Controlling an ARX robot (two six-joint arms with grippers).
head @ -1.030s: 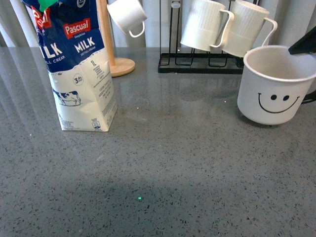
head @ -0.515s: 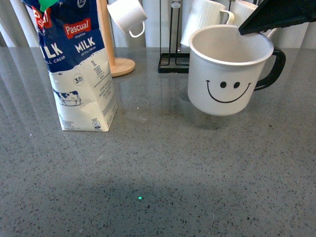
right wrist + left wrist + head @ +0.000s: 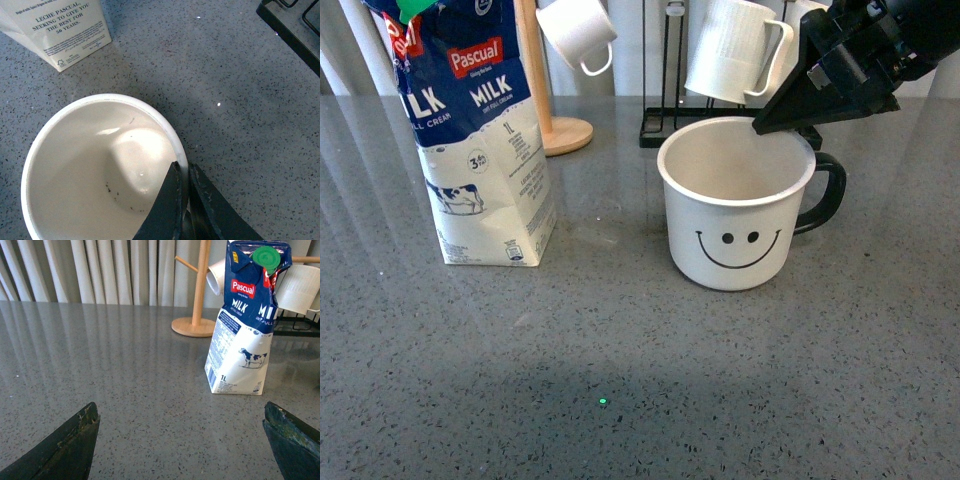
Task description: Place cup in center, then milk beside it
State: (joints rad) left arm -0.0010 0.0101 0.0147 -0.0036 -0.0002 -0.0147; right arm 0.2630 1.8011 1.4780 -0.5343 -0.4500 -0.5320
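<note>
The cup, off-white with a black smiley face and black handle, sits near the middle of the grey counter. My right gripper is shut on its far rim, one finger inside and one outside. In the right wrist view the cup is empty and the gripper pinches its wall. The milk, a blue and white Pascual carton with a green cap, stands upright to the cup's left, apart from it. It also shows in the left wrist view. My left gripper is open and empty, short of the carton.
A wooden mug tree with a small white cup stands behind the milk. A black wire rack holds white ribbed mugs at the back right. The grey counter runs to the front.
My right gripper has carried the cup from the right edge leftward, through the air, and down toward the middle of the counter. The milk has not moved.
</note>
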